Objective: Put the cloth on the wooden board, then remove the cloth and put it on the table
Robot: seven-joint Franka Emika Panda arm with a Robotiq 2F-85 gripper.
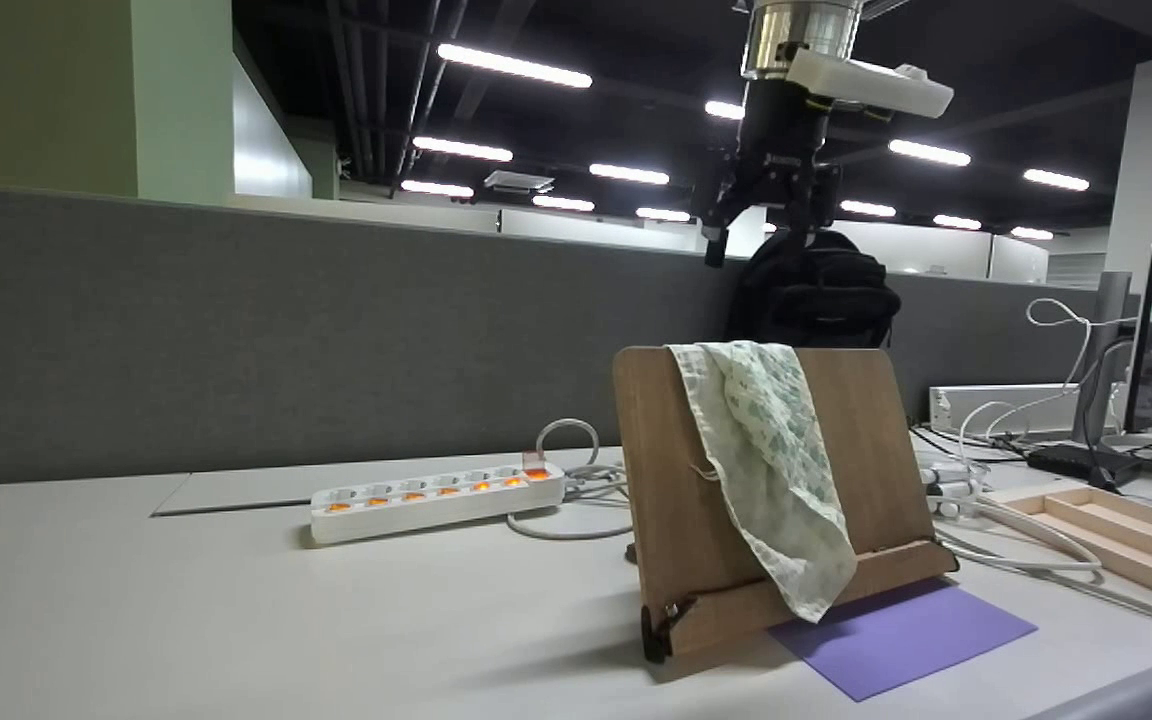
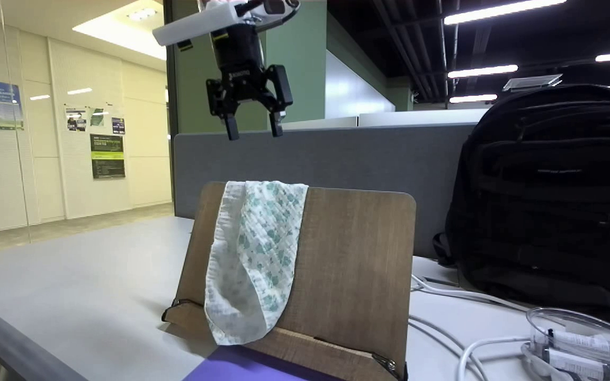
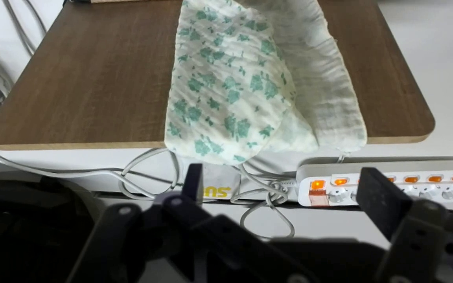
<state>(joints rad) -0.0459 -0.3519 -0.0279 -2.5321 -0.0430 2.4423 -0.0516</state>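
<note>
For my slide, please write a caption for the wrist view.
Patterned cloth draped over a wooden board, with an open pincer and lit power strip.

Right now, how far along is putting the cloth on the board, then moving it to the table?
About halfway, it seems. Done: the cloth is draped over the top of the board and hangs down its front. In hand: nothing; the gripper is open, above the board and apart from the cloth. Left: the cloth isn't laid on the table yet, so removing it and putting it there.
</note>
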